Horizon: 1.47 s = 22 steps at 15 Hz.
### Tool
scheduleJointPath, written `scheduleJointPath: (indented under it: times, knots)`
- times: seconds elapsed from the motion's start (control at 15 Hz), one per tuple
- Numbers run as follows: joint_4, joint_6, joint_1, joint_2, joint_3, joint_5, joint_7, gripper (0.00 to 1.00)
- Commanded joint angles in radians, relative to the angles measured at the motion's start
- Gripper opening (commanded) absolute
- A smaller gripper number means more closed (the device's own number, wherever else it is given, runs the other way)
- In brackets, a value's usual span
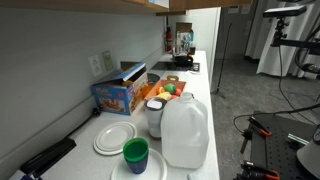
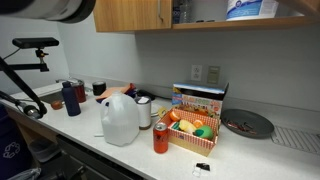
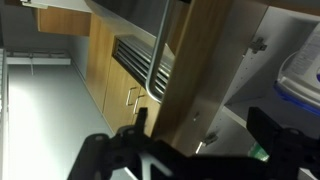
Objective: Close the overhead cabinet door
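In the wrist view the overhead cabinet door (image 3: 200, 70) is a light tan wood panel seen nearly edge-on, running from the top down the middle of the picture. To its right is the open cabinet's pale interior (image 3: 245, 95) with a metal hinge (image 3: 208, 138). My gripper (image 3: 198, 148) is open, its dark fingers spread wide at the bottom, one on each side of the door's lower end. I cannot tell whether a finger touches the door. In an exterior view the open compartment (image 2: 245, 12) holds containers beside a tan wood panel (image 2: 130, 14). The gripper is out of both exterior views.
The counter (image 1: 205, 95) holds a milk jug (image 1: 185, 135), white plates (image 1: 113, 137), a green cup (image 1: 135, 152), a colourful box (image 1: 118, 95) and a fruit tray (image 2: 195, 130). A red can (image 2: 160, 138) stands near the counter's front edge. Other upper wooden cabinets (image 3: 125, 85) show in the wrist view.
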Motion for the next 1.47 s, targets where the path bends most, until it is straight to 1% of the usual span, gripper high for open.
scheduleJointPath:
  times: [0.0,0.27,0.47,0.53,0.73,0.87,0.93,1.0,1.07,1.13,1.2,1.27,1.4]
  knots:
    - [0.0,-0.043,0.077,-0.018,-0.043,-0.051,0.059,1.0]
    - [0.003,-0.115,0.202,-0.054,-0.138,-0.156,0.113,1.0]
    - [0.003,-0.175,0.297,-0.105,-0.222,-0.234,0.125,1.0]
    - [0.171,-0.249,0.412,-0.022,-0.368,-0.352,0.167,1.0]
    - [0.215,-0.336,0.549,-0.062,-0.528,-0.583,0.32,1.0]
    - [0.251,-0.365,0.646,-0.081,-0.629,-0.68,0.375,1.0]
    - [0.257,-0.378,0.687,-0.103,-0.672,-0.709,0.376,1.0]
    - [0.311,-0.477,0.725,-0.174,-0.686,-0.766,0.408,1.0]
    - [0.326,-0.514,0.761,-0.203,-0.707,-0.776,0.402,1.0]
    - [0.339,-0.57,0.796,-0.239,-0.717,-0.756,0.372,1.0]
    - [0.354,-0.63,0.832,-0.275,-0.725,-0.708,0.321,1.0]
    - [0.366,-0.683,0.856,-0.3,-0.718,-0.599,0.216,1.0]
    - [0.441,-0.804,0.917,-0.339,-0.731,-0.484,0.107,1.0]
